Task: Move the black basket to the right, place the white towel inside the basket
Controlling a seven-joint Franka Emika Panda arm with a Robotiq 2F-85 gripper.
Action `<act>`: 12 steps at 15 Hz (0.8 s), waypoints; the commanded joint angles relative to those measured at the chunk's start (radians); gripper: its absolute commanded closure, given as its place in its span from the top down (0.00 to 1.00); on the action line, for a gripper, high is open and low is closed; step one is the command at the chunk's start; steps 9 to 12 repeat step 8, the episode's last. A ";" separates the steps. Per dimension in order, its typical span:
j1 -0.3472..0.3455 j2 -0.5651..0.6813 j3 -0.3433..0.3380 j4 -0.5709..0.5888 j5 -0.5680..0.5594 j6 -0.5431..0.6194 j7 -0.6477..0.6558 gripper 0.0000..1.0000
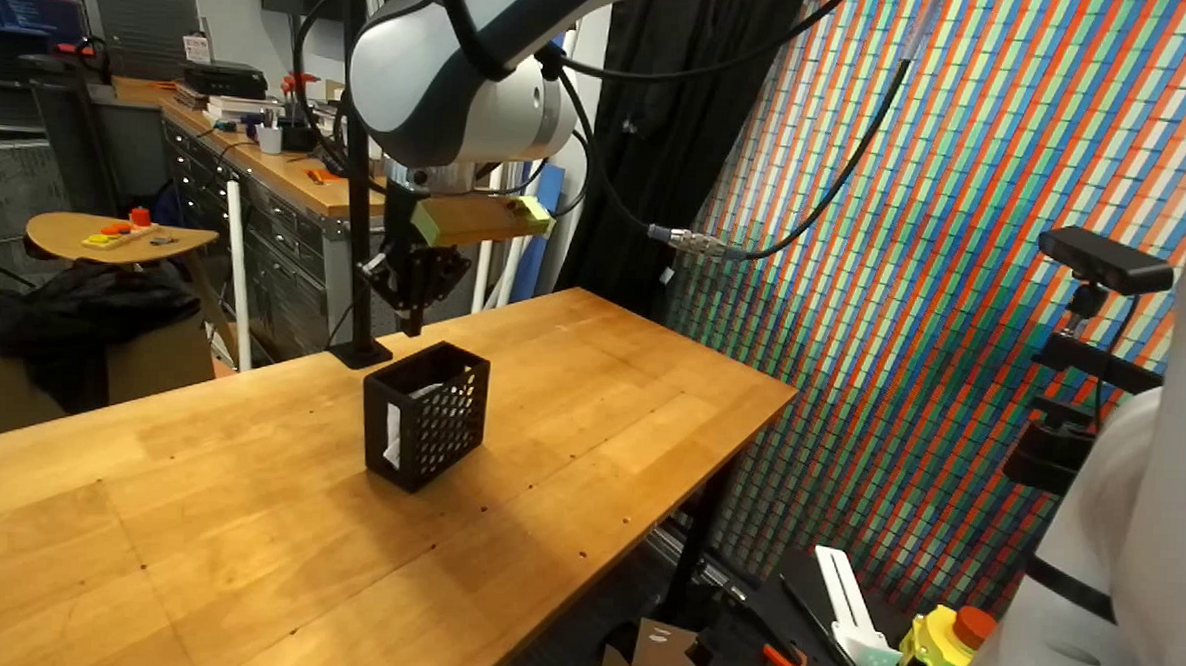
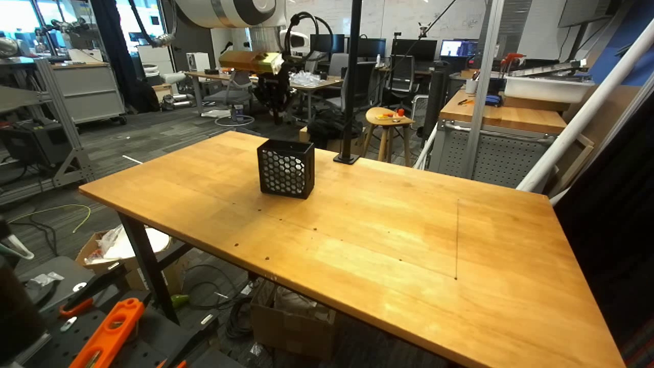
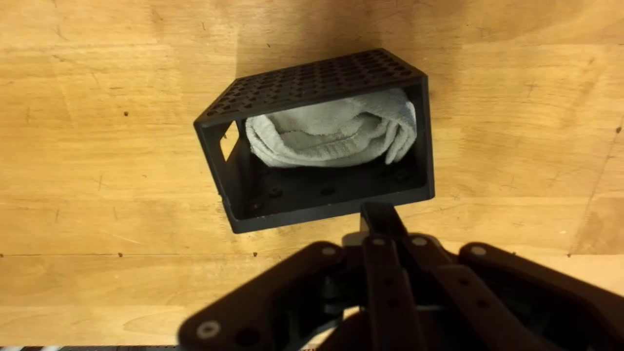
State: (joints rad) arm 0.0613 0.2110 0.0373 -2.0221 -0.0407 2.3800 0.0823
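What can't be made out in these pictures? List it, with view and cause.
Floor of the black basket under the white towel: wrist view, covered by it.
Most of the towel: both exterior views, behind the basket's walls.
Part of the robot arm: an exterior view, cut off by the top edge.
Text on the lit monitor: an exterior view, too small.

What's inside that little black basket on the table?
The black basket holds a white towel bunched in folds, seen through its open top in the wrist view. Some of the basket's dark inside shows beside it. Anything beneath the towel would be hidden, so I can't tell.
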 commanded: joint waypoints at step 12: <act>0.007 -0.033 0.010 -0.026 0.013 0.013 0.032 0.27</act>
